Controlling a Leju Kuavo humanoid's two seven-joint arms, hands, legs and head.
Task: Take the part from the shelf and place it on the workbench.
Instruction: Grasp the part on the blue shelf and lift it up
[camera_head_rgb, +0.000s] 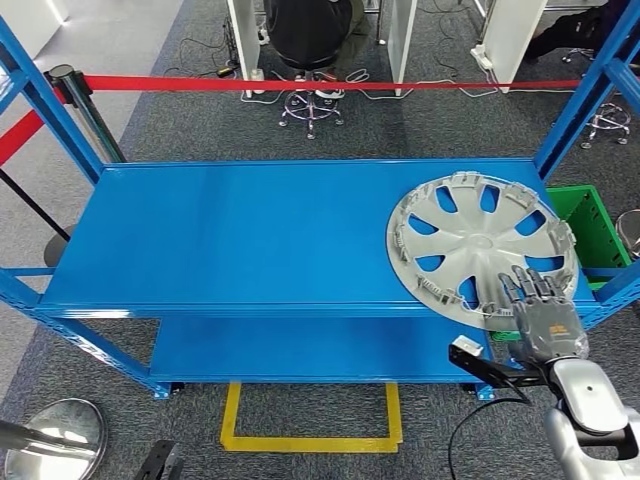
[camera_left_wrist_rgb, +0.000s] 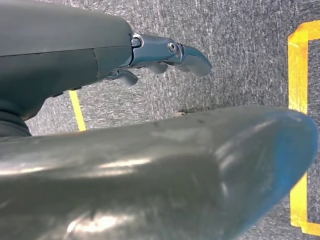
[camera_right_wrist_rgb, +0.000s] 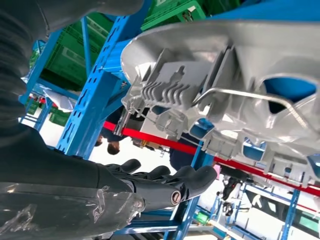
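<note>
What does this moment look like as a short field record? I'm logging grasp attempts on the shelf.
part: silver plastic wheel cover, lying flat, inner side up
location: right end of blue metal shelf, near edge overhanging
right hand: fingers spread over the cover's near rim; grip not confirmed
left hand: hanging over grey carpet, holding nothing
beside shelf: green plastic crate

Right hand (camera_head_rgb: 545, 310) covers the hubcap's (camera_head_rgb: 475, 240) near rim; contact unclear, and the seated person (camera_head_rgb: 306, 30) is cropped at the top edge.
</note>
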